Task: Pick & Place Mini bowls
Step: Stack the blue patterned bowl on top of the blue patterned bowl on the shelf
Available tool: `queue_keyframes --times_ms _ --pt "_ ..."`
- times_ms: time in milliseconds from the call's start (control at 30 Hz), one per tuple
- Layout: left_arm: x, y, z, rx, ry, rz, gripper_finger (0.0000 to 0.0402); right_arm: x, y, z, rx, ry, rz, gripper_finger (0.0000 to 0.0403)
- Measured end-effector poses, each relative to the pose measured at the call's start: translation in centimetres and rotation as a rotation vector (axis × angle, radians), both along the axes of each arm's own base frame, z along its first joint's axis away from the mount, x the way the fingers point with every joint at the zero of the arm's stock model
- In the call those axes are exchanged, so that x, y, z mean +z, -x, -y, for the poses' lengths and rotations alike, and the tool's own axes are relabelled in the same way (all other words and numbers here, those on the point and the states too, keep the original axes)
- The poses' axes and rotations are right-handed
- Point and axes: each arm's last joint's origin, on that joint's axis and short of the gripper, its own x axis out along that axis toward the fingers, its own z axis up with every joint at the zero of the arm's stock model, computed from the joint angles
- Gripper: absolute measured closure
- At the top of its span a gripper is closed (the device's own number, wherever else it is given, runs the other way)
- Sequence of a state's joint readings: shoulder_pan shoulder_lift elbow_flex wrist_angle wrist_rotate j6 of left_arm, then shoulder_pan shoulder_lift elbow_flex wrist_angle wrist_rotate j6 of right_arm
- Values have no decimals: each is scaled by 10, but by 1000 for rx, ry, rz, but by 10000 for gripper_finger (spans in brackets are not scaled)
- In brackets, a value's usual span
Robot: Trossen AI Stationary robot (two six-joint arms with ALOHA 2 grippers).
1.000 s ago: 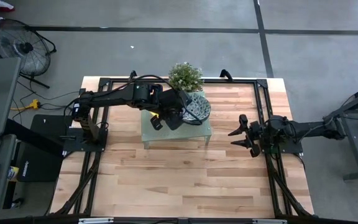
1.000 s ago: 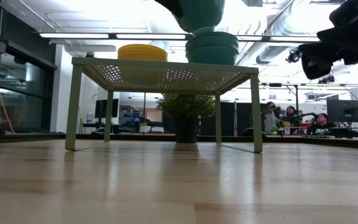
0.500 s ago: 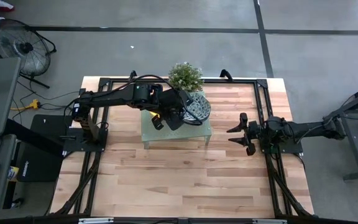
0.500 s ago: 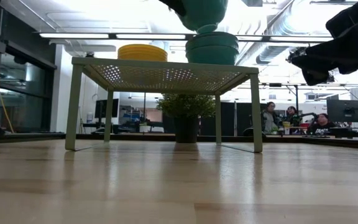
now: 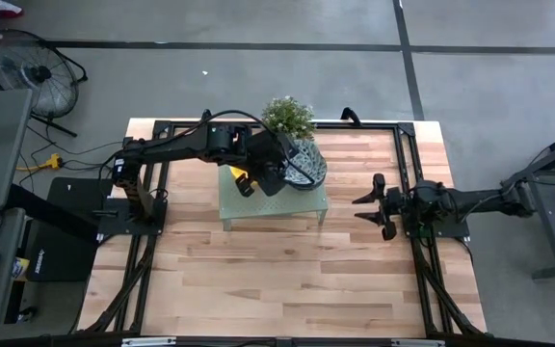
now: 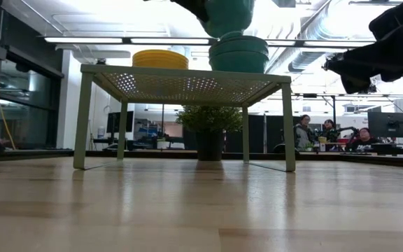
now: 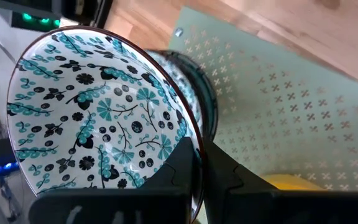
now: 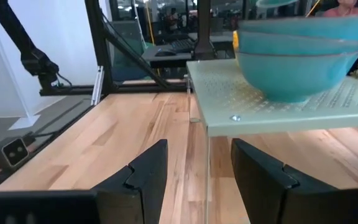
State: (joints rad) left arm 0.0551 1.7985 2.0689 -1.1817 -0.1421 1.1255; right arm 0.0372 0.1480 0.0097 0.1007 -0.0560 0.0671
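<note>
High view: the left tool (image 5: 276, 173), clamped on a patterned mini bowl (image 7: 98, 118), holds it still above the patterned stack (image 6: 238, 54) on the green shelf (image 5: 302, 204). Right tool (image 5: 366, 204) stays spread apart over the bench (image 5: 258, 270).

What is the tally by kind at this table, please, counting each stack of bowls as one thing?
Bowl stacks: 2, yellow stack and patterned stack
Lifted bowl: 1
Plant: 1
Shelf: 1
Grippers: 2, left gripper holding the bowl, right gripper open, off the shelf
Total: 7
</note>
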Motion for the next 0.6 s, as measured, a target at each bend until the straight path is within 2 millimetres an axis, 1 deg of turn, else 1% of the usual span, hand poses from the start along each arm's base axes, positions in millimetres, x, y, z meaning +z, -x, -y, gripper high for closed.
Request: queue_keyframes --times_ms 267,467,600 --pt "0 0 -2 -8 17 3 398 -1 5 1 -23 -1 2 238" --pt "1 0 -13 11 41 16 398 1 6 1 -20 -20 21 238" --pt "-6 -5 -19 31 46 1 398 1 6 1 -18 -27 19 238"
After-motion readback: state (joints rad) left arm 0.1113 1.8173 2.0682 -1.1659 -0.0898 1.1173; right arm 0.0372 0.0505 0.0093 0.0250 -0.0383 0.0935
